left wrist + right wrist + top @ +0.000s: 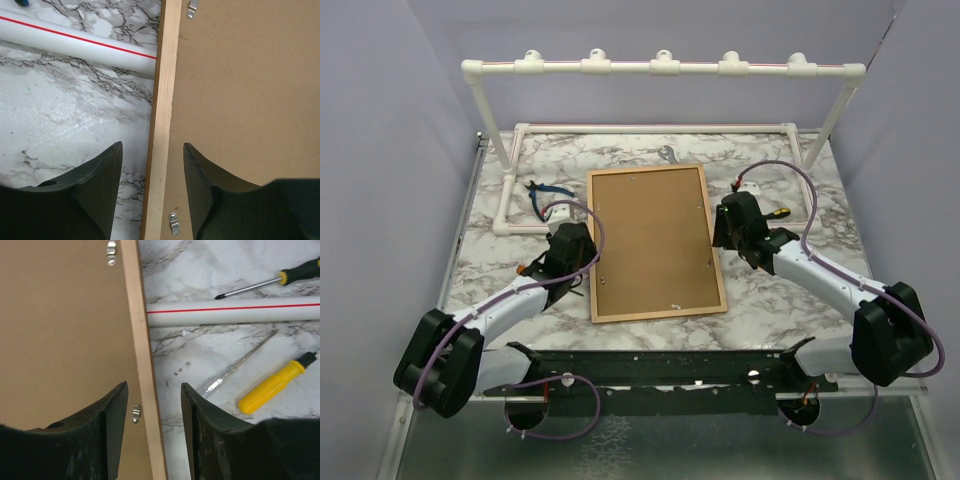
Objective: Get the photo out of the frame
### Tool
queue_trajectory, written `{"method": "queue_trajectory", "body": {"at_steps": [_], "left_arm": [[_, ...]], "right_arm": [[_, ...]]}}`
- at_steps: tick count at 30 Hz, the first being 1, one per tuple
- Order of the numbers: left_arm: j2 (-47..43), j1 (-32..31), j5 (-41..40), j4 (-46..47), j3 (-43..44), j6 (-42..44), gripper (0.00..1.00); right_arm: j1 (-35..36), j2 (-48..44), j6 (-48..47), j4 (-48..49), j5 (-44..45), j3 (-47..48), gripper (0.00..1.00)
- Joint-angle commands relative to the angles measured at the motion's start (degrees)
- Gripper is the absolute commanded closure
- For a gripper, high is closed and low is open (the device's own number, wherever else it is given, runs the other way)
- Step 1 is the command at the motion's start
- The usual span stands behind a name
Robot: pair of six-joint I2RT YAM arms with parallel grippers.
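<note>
The frame (653, 242) lies face down in the middle of the marble table, its brown fibreboard back up inside a narrow wooden border. The photo is hidden under the backing. My left gripper (582, 262) is open and straddles the frame's left border (161, 125), one finger over the table, the other over the backing. A small metal clip (173, 223) sits between its fingers. My right gripper (723, 232) is open and straddles the right border (145, 365), with a metal clip (135, 413) beside its left finger.
A white pipe rack (660, 66) stands at the back, its base pipes on the table (75, 42) (235, 311). Blue-handled pliers (542, 195) lie left of the frame. Two screwdrivers, a black-and-yellow one (270, 281) and a clear-handled one, and a yellow-handled tool lie to the right.
</note>
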Motion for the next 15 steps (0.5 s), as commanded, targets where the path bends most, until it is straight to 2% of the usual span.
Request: {"method": "queue_trajectory", "body": {"at_steps": [1,15], "left_arm": [[1.89,0.19,2.25,-1.55,0.17,-0.33,0.47],[9.19,0.19,4.32,-2.93,3.70,0.81,0.49]], "right_arm": [[-0.18,-1.14,-2.69,4.07,-12.50,-2.74,0.51],[-0.18,-3.97,-5.88,6.61,-22.01,-3.86,0.50]]}}
